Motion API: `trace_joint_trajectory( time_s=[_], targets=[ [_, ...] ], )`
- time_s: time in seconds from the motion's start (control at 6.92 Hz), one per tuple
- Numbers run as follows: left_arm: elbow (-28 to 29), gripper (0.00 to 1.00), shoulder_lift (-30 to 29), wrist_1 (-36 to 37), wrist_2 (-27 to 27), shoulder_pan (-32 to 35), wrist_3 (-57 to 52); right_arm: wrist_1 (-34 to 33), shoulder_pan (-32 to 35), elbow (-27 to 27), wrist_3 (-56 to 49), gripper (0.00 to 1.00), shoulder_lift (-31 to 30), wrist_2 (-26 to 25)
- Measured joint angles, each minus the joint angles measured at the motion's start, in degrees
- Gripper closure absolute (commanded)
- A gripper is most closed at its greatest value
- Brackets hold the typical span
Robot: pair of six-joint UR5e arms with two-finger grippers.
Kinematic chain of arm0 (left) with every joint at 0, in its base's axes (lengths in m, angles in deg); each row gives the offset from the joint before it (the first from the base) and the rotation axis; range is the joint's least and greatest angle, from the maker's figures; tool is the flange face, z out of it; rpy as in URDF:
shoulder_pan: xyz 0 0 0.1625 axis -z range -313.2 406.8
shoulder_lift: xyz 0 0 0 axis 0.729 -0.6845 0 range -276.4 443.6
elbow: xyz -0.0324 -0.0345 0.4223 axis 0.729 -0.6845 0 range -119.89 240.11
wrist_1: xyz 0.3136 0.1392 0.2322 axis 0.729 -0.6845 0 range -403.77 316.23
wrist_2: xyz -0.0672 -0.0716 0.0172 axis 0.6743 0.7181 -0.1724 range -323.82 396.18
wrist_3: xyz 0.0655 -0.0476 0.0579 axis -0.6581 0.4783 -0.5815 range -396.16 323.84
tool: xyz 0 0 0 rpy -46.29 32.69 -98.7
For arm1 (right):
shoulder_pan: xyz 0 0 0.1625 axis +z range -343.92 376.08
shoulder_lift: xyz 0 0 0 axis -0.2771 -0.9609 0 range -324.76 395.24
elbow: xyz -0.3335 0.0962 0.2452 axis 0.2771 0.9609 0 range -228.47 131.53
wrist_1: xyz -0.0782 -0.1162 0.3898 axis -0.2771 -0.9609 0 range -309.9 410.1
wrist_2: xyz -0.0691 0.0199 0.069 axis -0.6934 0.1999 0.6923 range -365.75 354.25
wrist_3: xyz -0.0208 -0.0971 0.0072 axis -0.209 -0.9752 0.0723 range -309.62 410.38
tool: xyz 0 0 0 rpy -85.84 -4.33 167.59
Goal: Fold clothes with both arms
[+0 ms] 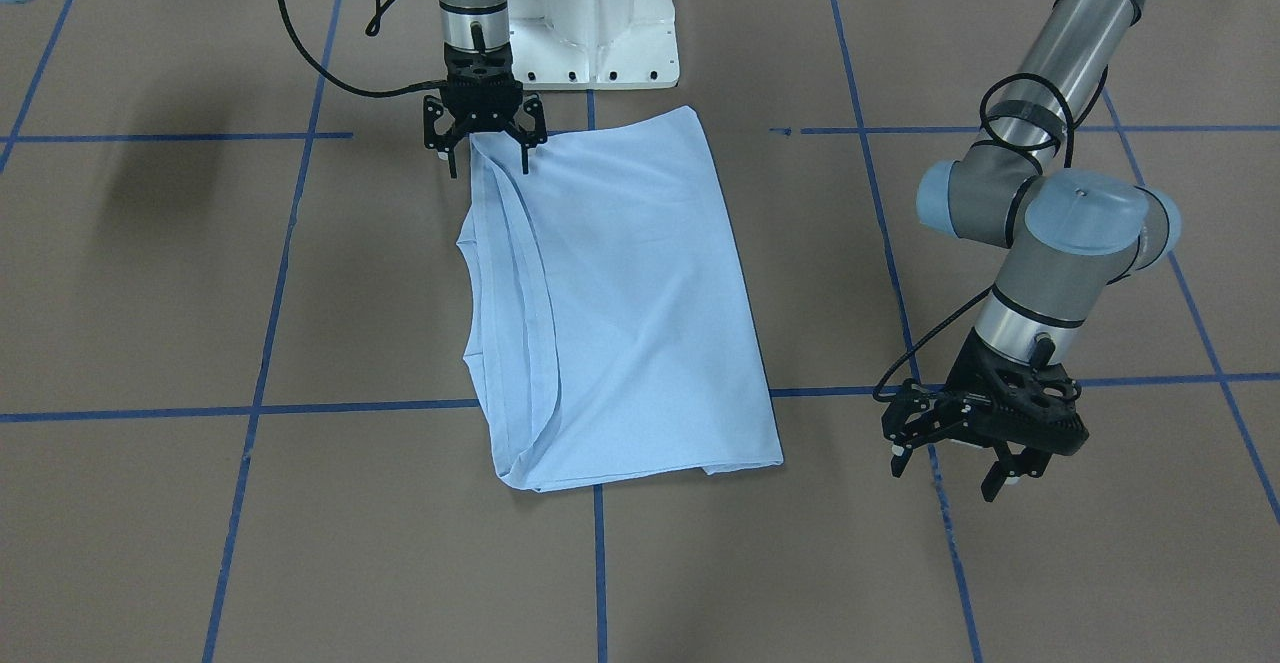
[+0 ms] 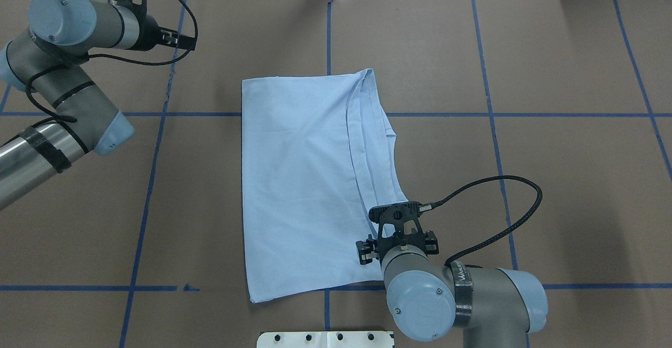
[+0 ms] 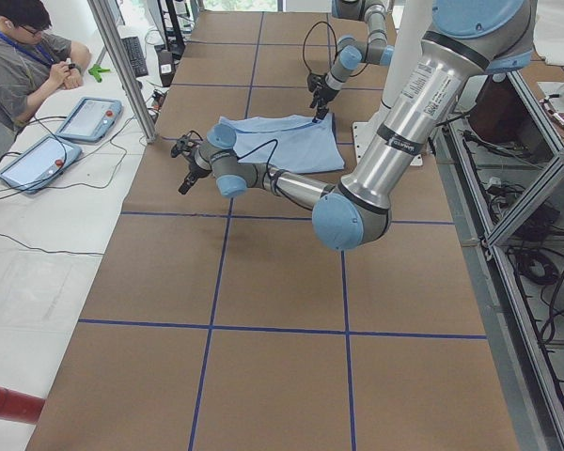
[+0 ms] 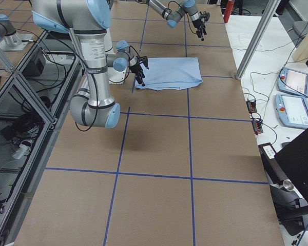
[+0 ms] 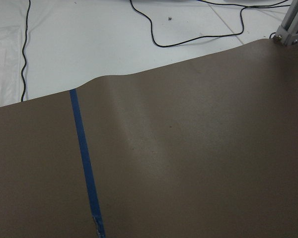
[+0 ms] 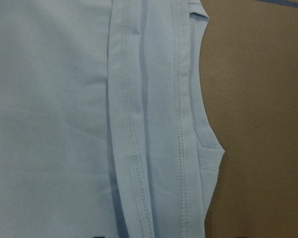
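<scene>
Now right gripper point(image 1: 489, 169) gapes at the folded T-shirt point(image 1: 630, 303), left gripper point(image 1: 946, 478) released well aside

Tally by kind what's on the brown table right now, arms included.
Shirt: 1
Arms: 2, the left arm and the right arm
Base: 1
Total: 4
</scene>
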Motion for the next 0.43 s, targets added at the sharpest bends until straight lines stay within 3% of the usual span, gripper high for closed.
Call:
trace_joint_trajectory(
  time_s=[0.29, 0.43],
  targets=[
    [-0.01, 0.00, 0.04, 0.00, -0.06, -0.04, 0.00, 0.16, -0.04, 1.18, -0.22, 0.48, 0.81, 0.18],
    [0.04, 0.00, 0.05, -0.01, -0.04, -0.05, 0.00, 0.43, -0.18, 1.84, -0.21, 0.49, 1.21, 0.22]
  ],
)
